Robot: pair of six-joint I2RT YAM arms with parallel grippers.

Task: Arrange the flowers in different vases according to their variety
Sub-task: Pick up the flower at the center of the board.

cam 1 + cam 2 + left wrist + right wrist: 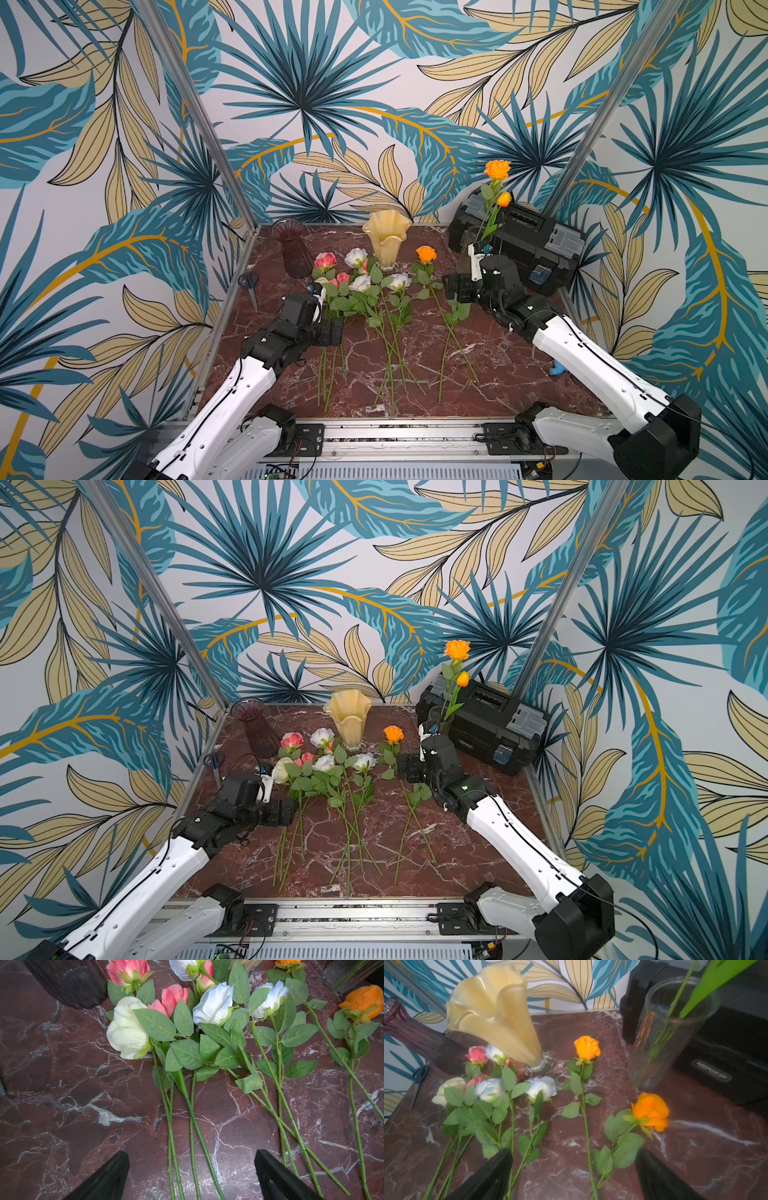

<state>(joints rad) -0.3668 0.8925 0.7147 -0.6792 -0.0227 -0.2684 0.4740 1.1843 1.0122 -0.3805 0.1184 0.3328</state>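
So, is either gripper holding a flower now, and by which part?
Nothing is held. The left gripper and the right gripper both stand open, and the stems lie loose on the table under them.

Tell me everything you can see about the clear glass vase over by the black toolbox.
The clear glass vase is a plain, straight-sided transparent cylinder with an open round mouth. It stands upright on the red marble tabletop at the back right, close in front of the black toolbox. Green stems stand in it, leaning. In a top view they carry an open orange rose and an orange bud high above its rim. Nothing grips it.
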